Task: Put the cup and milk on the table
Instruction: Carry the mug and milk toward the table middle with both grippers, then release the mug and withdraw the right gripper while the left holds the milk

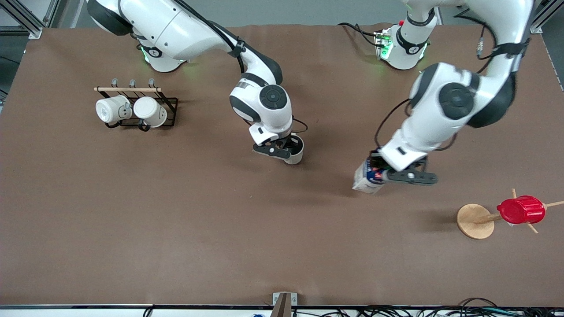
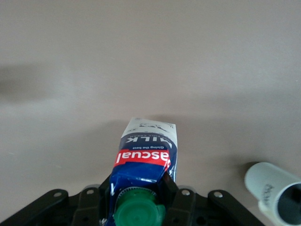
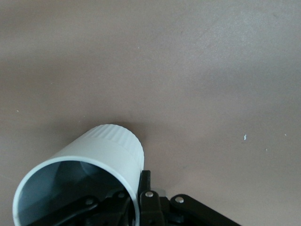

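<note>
— Front view first: what does each claw do?
— The right gripper (image 1: 282,152) is closed on the rim of the cup (image 1: 294,152), one finger inside it, near the middle of the table (image 1: 176,229). The left gripper (image 1: 396,175) clamps the top of the milk (image 1: 368,179), which leans, toward the left arm's end.
— And around them?
— Two white mugs (image 1: 130,111) hang on a black rack (image 1: 169,110) toward the right arm's end. A red cup (image 1: 521,210) sits on a wooden stand (image 1: 475,221), nearer the camera than the milk.

Grey floor (image 1: 264,11), perhaps metal framing (image 1: 26,20) at the corners.
</note>
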Tool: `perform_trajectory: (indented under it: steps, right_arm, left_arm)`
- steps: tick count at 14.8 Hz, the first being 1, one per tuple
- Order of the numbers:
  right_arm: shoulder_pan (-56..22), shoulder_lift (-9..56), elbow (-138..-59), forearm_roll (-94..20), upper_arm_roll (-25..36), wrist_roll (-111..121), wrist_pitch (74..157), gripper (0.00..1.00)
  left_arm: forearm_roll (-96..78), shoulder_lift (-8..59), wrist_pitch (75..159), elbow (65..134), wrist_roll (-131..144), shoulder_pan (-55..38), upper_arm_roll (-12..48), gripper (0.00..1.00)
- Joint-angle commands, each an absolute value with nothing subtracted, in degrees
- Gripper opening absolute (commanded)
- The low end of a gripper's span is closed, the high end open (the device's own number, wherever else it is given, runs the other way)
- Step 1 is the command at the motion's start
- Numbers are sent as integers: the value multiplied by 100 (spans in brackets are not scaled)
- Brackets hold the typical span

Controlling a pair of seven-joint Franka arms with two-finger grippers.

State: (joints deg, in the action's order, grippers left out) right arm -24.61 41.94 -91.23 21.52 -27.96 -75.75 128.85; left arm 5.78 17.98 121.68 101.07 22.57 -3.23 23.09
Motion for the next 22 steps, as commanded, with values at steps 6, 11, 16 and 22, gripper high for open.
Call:
perform_trajectory:
  steps: [6, 11, 16, 22]
  right_arm:
    - [-2006, 3878, -9105, 2268, -3135, -7594, 12587, 100]
    - [-950, 2596, -9097, 1665, -3543, -6105, 11016, 100]
    - [-897, 1197, -9088, 536, -1743, -3248, 9846, 100]
    - [-888, 388, -9036, 475, 121, -891, 9325, 100]
  left_arm:
    - [896, 2372, 12558, 9817, 3645, -1352, 2294, 3]
    - [1318, 2593, 12674, 9774, 4130, -1582, 2303, 3]
    - [1301, 2593, 12674, 9704, 4140, -1591, 2311, 3]
    - [1318, 2768, 12674, 9580, 4482, -1854, 2303, 3]
